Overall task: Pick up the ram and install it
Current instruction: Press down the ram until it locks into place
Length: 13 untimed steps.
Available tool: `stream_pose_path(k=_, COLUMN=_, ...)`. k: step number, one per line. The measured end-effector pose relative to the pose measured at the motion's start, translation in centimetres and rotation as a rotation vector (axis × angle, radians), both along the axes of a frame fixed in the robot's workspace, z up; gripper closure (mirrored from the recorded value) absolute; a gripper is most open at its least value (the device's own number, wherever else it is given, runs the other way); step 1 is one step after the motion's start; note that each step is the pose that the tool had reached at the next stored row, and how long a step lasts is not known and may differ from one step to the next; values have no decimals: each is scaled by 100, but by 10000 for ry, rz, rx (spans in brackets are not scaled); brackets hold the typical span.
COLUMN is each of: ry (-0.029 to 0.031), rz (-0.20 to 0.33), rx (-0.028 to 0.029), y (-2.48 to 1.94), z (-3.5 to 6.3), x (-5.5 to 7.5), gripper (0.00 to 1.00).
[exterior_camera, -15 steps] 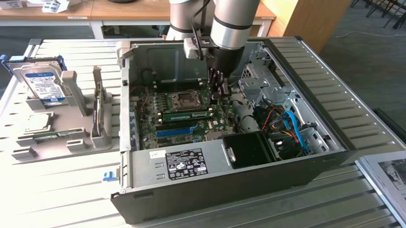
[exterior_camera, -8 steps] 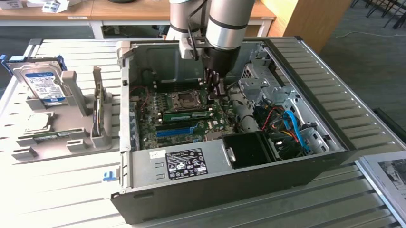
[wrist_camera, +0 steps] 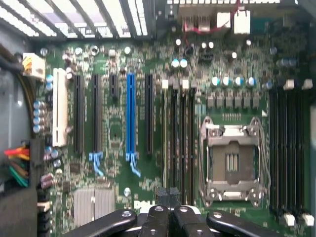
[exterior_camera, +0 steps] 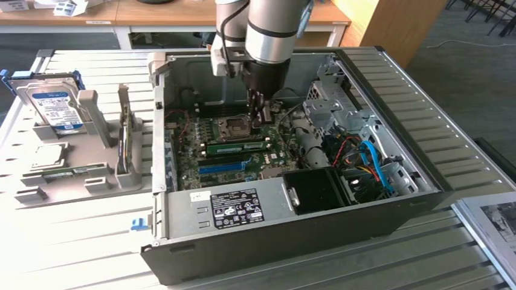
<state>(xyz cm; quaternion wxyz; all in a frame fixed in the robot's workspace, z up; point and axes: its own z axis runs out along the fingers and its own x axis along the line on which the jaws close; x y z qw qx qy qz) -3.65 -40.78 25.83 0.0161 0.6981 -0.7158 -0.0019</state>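
The long, narrow green circuit-board ram stick [exterior_camera: 238, 147] with its pale label is seen inside the open black computer case [exterior_camera: 266, 241], which stands on the slatted metal surface [exterior_camera: 72, 241] towards its middle. The ram lies along the black memory slots [wrist_camera: 177, 143] on the green motherboard [wrist_camera: 113, 128], just beside the silver processor socket [wrist_camera: 231, 163]. Whether it is fully seated cannot be told.

The ram is judged to be light, thin and stiff, yet fragile. It is best taken by its 2 long flat faces near the middle, with the chips and contact edge spared.

The black tool [exterior_camera: 258, 124] hangs just above the slots with its fingers [wrist_camera: 159, 217] pressed together. Nothing is seen held between them.
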Motion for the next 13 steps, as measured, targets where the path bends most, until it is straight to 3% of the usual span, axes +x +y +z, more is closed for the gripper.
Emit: stream_pose_path(k=13, ry=-82, rz=-1, rx=1, y=0, z=-1, x=-366, gripper=90)
